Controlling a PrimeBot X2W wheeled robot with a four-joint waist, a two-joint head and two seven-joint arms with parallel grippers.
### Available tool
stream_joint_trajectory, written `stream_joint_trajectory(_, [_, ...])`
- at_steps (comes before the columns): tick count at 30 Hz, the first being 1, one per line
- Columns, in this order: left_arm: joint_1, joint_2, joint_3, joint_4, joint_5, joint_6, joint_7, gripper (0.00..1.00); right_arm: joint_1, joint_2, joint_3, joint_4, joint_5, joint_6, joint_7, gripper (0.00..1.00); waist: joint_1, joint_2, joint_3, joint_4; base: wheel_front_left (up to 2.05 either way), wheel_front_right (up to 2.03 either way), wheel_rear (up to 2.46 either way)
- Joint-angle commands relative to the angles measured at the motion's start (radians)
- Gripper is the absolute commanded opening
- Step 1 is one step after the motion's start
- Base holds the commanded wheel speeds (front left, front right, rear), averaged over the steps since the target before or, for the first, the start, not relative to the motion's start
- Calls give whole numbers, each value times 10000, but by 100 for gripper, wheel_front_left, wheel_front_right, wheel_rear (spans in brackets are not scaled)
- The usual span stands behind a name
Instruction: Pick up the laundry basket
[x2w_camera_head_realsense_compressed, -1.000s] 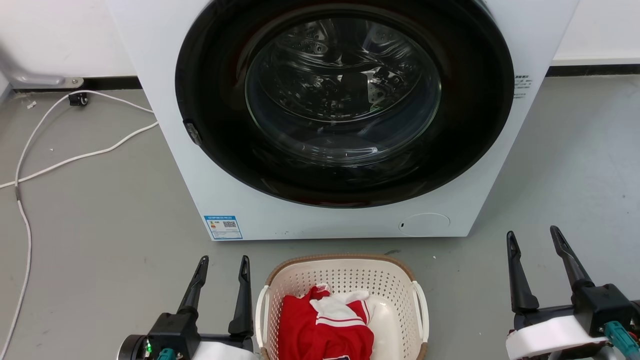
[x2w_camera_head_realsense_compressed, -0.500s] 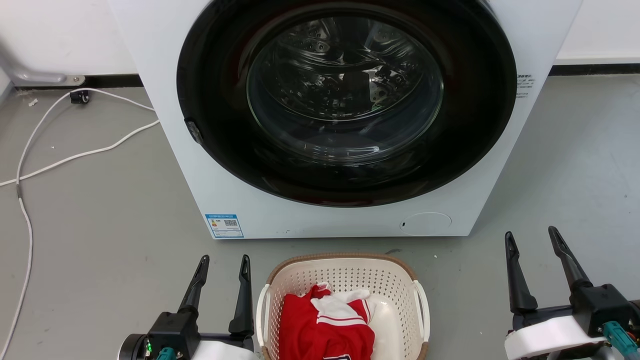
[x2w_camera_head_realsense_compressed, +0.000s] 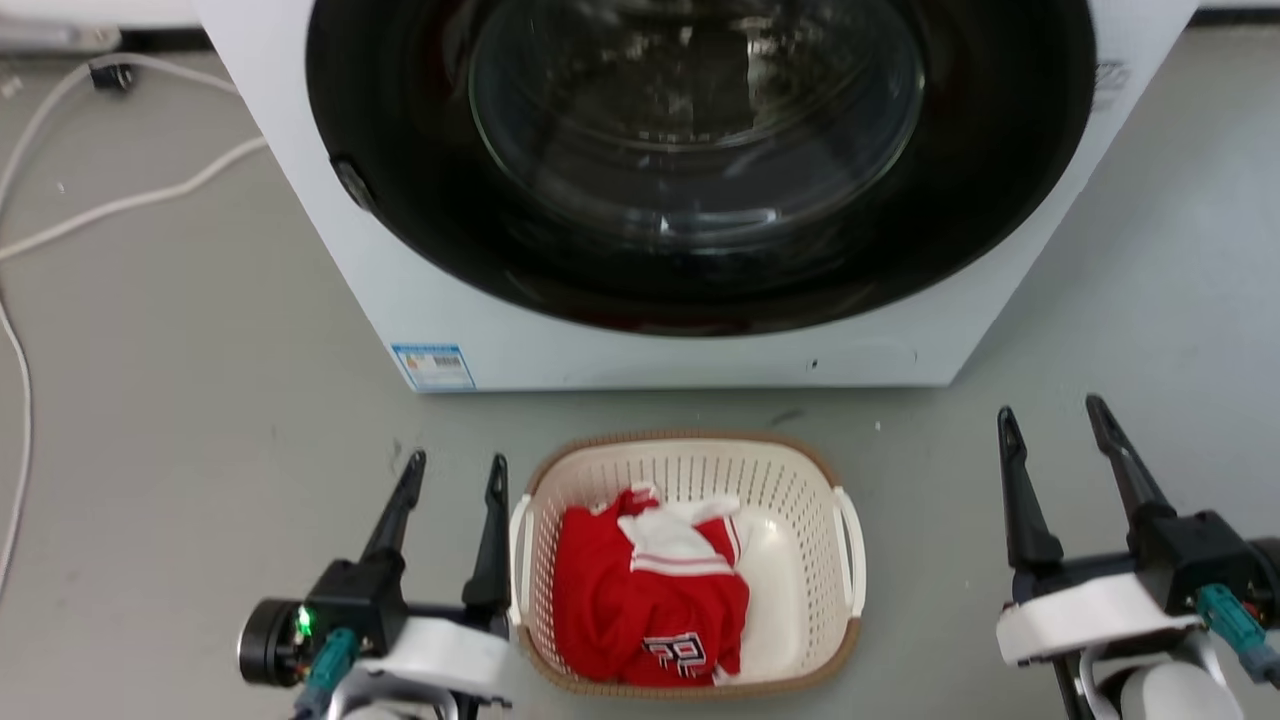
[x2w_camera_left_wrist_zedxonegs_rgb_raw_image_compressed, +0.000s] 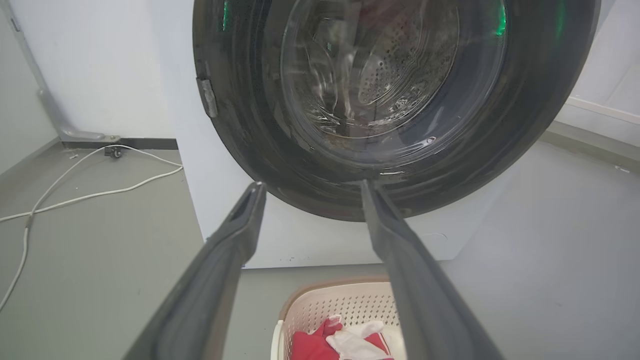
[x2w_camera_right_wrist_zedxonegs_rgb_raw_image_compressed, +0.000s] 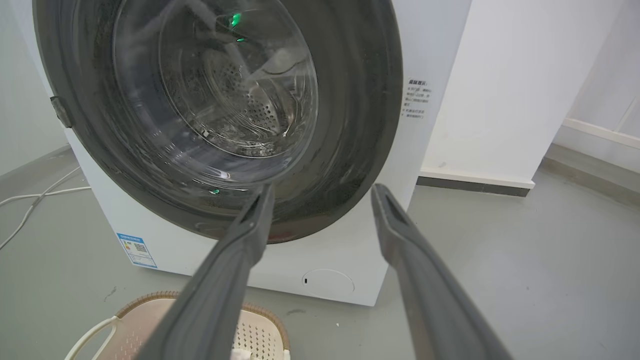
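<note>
The laundry basket (x2w_camera_head_realsense_compressed: 686, 440) sits on the grey floor (x2w_camera_head_realsense_compressed: 200, 420) just in front of the washing machine (x2w_camera_head_realsense_compressed: 560, 350), between the two arms, with red and white clothes (x2w_camera_head_realsense_compressed: 640, 600) heaped in its left half. Nothing holds it, so the task looks to be at the approach step, with the grasp not yet made. The left gripper (x2w_camera_head_realsense_compressed: 456, 463) is held about level, well above the basket, its jaws parted and empty, and its inner finger only looks close to the left handle (x2w_camera_head_realsense_compressed: 520, 545) in the head view. That finger does not touch the handle but is still up above it. The right gripper (x2w_camera_head_realsense_compressed: 1050, 410) is also spread open and empty, and it is well apart from the right handle (x2w_camera_head_realsense_compressed: 853, 550), with bare floor between them. The next move probably calls for bringing the right arm inward to match the left. Each gripper then needs to turn or drop so that one finger goes through the gap behind a handle and the other stays outside it. Only after both close should the lift begin, and it should be level, since the clothes weigh on one side and could tip the basket.
</note>
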Motion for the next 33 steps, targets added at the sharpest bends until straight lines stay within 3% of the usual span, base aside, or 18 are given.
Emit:
stream_joint_trajectory(1, [-300,-2,99,120,66,-50,-28,100,-285,-16,35,81,-50,-3,-24,100,0,0,873,-22,0,0,0])
stream_joint_trajectory(12, [-2769,396,775,2456,477,-891,-26,100,-2666,-18,519,1863,-298,-4,148,100,0,0,3595,-358,0,0,0])
stream_joint_trajectory(23, [-5768,1409,-31,6328,563,-1275,-28,100,-5045,-9,693,4724,263,-4,1032,100,0,0,5664,-444,0,0,0])
stream_joint_trajectory(33, [-7601,1657,-1339,9009,-302,-1295,188,100,-6547,-10,1292,7083,1100,-4,2285,100,0,0,6401,-352,0,0,0])
